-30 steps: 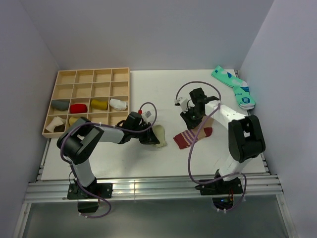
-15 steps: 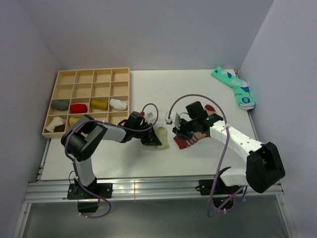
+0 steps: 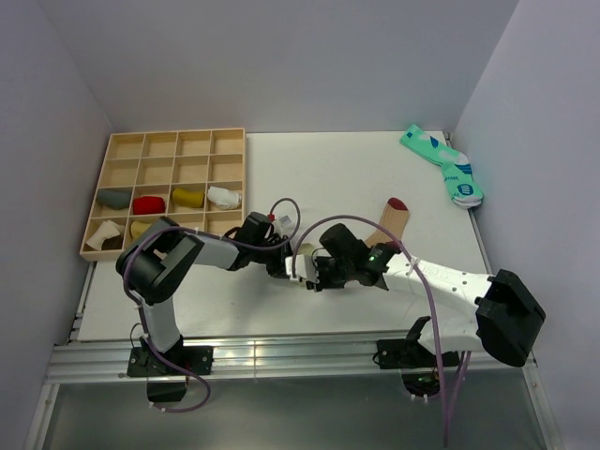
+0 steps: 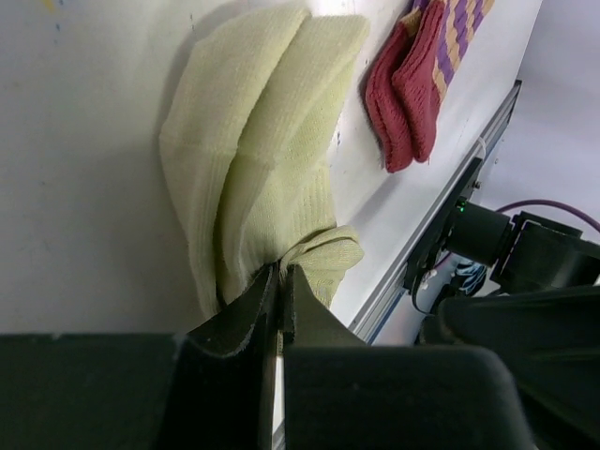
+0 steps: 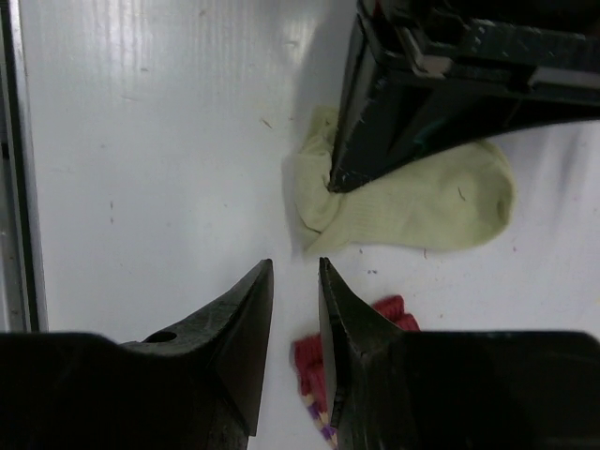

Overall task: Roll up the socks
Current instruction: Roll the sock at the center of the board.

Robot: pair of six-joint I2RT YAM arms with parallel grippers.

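On table (image 3: 281, 169), tan sock (image 3: 388, 223) diagonal, toe far-right, left tool (image 4: 279, 274) pinching olive sock (image 4: 262, 159)

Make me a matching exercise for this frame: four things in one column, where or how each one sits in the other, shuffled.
1 pale green sock
2 striped sock
3 teal socks
4 wooden tray

A far right corner
B pinched in the left gripper
C far left side
D lying loose, right of the green one

Pairs: 1-B, 2-D, 3-A, 4-C
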